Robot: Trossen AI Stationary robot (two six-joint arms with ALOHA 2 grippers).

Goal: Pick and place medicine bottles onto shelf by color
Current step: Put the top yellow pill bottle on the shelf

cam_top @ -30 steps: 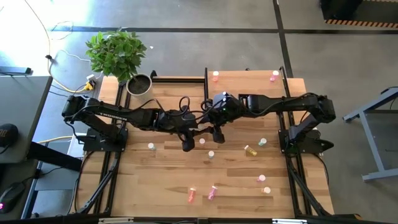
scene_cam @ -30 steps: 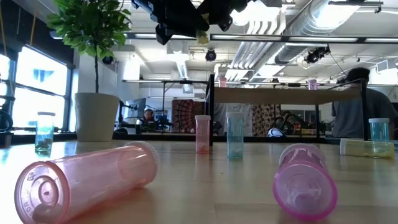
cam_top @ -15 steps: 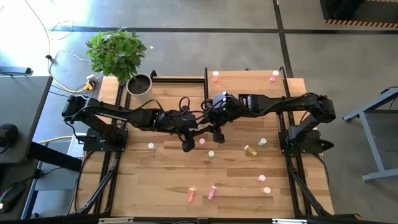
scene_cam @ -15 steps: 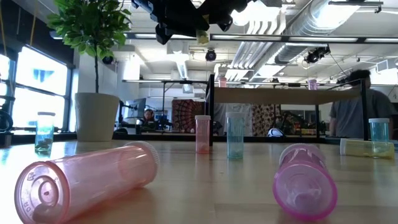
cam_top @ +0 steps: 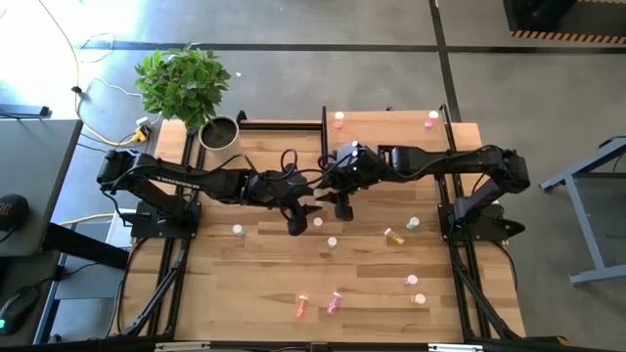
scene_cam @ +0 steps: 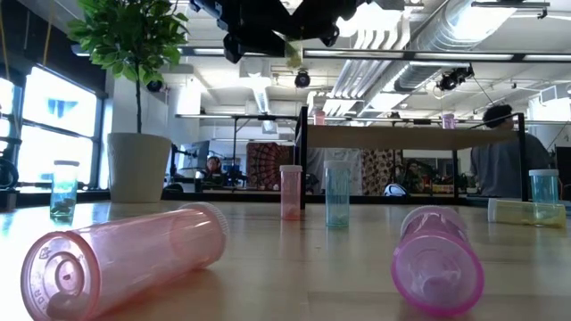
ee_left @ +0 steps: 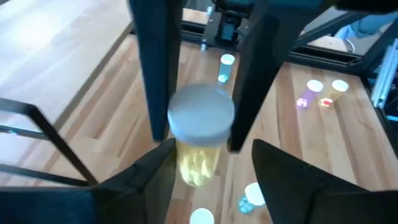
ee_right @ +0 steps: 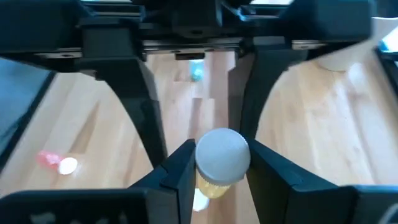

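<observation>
Right hand (cam_top: 341, 202) is the one doing the work here: its two fingers (ee_right: 180, 171) are clamped on a yellow bottle (ee_right: 222, 158), pinching it just under the grey cap. The bottle hangs up in the air over the middle of the surface (cam_top: 245, 284), not touching the wood.

Left hand (cam_top: 298, 217) sits right opposite, nose to nose with the right one. Its fingers (ee_left: 149, 180) are spread wide on either side of that same bottle and aren't touching it, so it's let go. From the left wrist view you can see the right hand's fingers running down both sides of the cap.

Below and around them, loose bottles are scattered on the surface. A couple of white-capped ones stand just under the hands, with another (cam_top: 237, 231) off toward the left edge. A yellow one (cam_top: 394, 237) lies on its side next to a pale green one (cam_top: 412, 224) toward the right edge. Near the front edge a pink bottle (scene_cam: 125, 259) and a magenta bottle (scene_cam: 437, 259) lie tipped over close together, and two more stand near the front right corner.

The shelf (cam_top: 386, 127) runs along the back edge on the right half, with a pink bottle (cam_top: 339, 119) at its left end and a magenta one (cam_top: 431, 119) at its right end. A grey plant pot (cam_top: 219, 132) sits at the back left corner.
</observation>
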